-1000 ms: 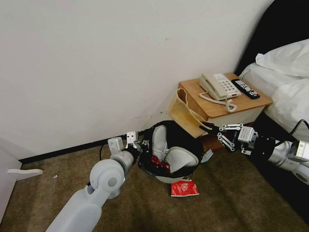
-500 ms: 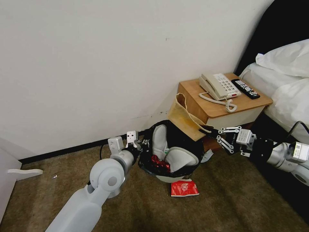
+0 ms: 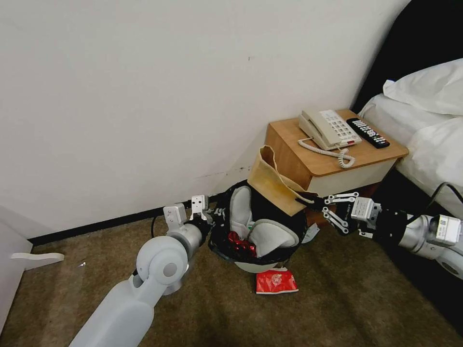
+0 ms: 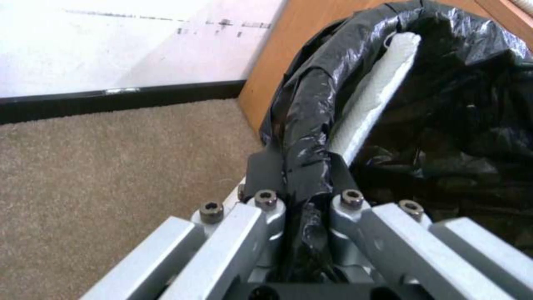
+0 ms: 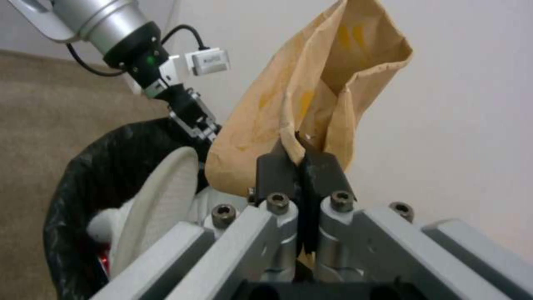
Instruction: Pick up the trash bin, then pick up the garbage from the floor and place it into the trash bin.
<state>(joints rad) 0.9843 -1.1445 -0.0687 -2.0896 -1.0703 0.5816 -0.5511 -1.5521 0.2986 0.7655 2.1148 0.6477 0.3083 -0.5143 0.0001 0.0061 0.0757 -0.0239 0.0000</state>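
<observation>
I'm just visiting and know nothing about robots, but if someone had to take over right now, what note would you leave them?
Left gripper: shut on the rim of the trash bin, holding it tilted by the nightstand.
Right gripper: shut on the brown paper bag, which hangs over the bin's far edge.
Done: two white slippers and a crumpled red foil wrapper are inside the bin.
Left: release the bag into the bin; a red wrapper lies on the floor in front of it.
</observation>
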